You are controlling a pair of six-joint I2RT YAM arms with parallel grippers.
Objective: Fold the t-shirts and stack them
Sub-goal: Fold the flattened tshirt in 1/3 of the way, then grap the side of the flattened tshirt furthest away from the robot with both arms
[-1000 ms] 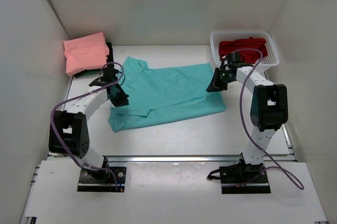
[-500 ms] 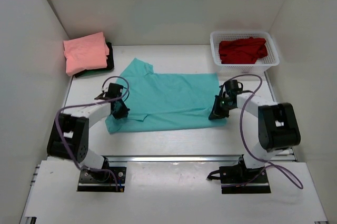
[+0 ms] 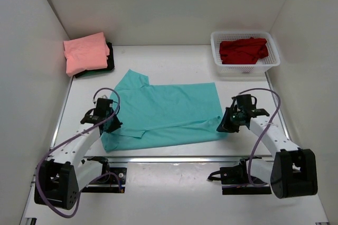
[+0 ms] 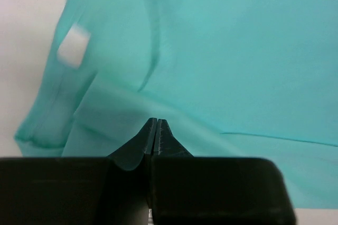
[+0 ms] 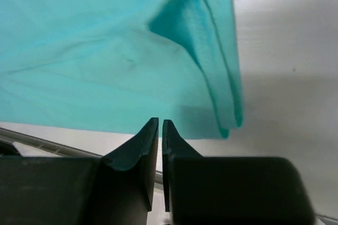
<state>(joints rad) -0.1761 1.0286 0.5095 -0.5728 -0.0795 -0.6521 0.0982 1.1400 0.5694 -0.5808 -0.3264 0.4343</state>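
Observation:
The teal t-shirt (image 3: 169, 111) lies spread across the middle of the table, its near edge close to the front rail. My left gripper (image 3: 112, 124) is shut on its left part near the sleeve; in the left wrist view the jaws (image 4: 156, 120) are pressed together against teal cloth (image 4: 237, 50). My right gripper (image 3: 223, 125) is shut at the shirt's near right corner; in the right wrist view the jaws (image 5: 160, 121) show a hairline gap at the hem (image 5: 95, 50). The salmon pink t-shirt (image 3: 85, 52) lies folded on the very dark one (image 3: 110, 62) at the back left. The red t-shirt (image 3: 243, 49) is in the basket.
The white mesh basket (image 3: 273, 61) stands at the back right corner. White walls close in the table on the left, back and right. A metal rail (image 3: 174, 159) runs along the table's near edge, just in front of the shirt.
Both grippers have moved toward the near edge, and the teal t-shirt has come with them, sliding away from the basket and the folded stack.

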